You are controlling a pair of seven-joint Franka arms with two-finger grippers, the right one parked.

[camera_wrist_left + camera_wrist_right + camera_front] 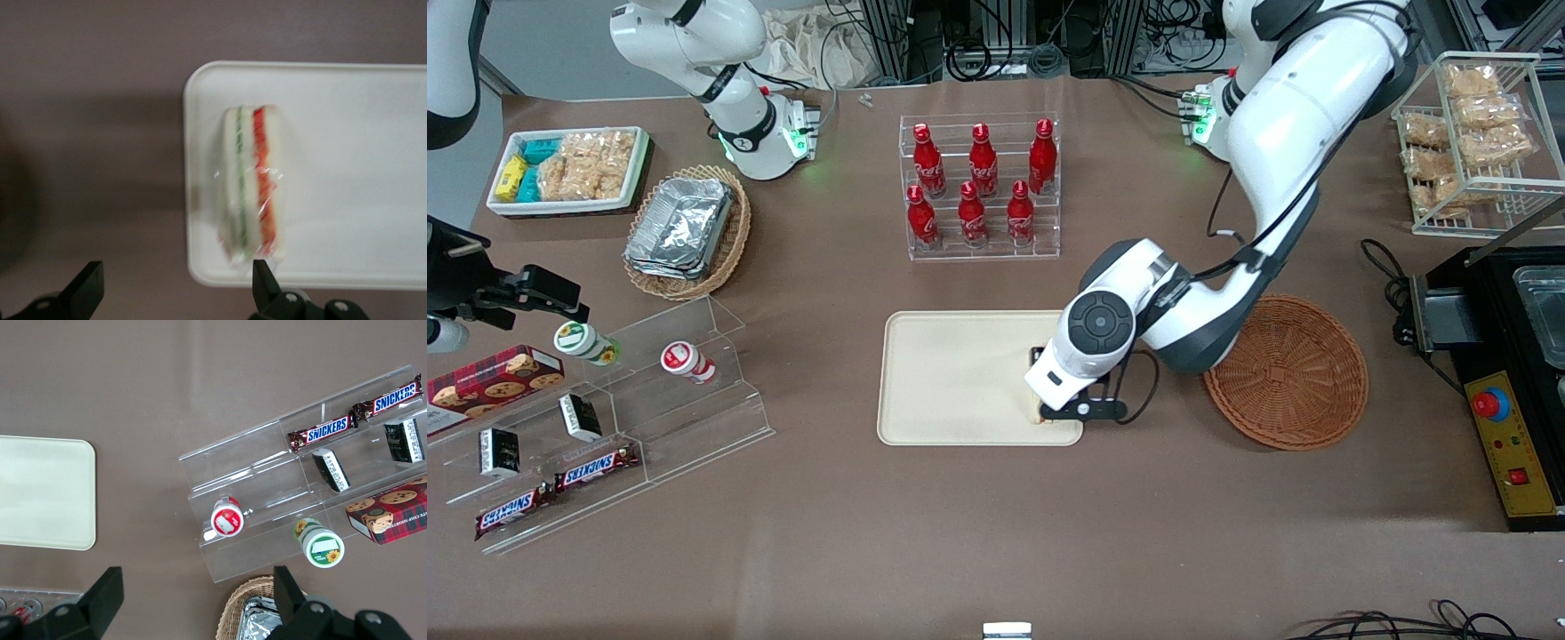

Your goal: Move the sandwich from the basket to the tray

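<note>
The sandwich (252, 183) lies on the tray (347, 167), close to one short rim and near a rounded corner, its green and red-orange filling stripes showing through the clear wrap. In the front view only a sliver of it (1039, 420) shows under the arm's wrist, at the end of the tray (951, 378) that faces the basket (1288, 372). The basket sits on the brown counter (996, 533) just beside that end of the tray, toward the working arm's end, and nothing shows inside it.

The tool (175, 283) hangs above the sandwich with its two dark fingers spread wide; one fingertip (261, 275) is over the tray rim next to the sandwich's end, the other fingertip (88, 281) is over the bare counter, and neither grips the sandwich. In the front view the tool (1080, 409) is over the tray's near corner on the basket side.

Farther from the front camera than the tray stands a clear rack of red bottles (982, 185). Toward the parked arm's end lie a tan wicker basket with foil containers (687, 231), a white tray of snacks (569, 169) and a clear stepped stand (623, 418) with Snickers bars (596, 467).
</note>
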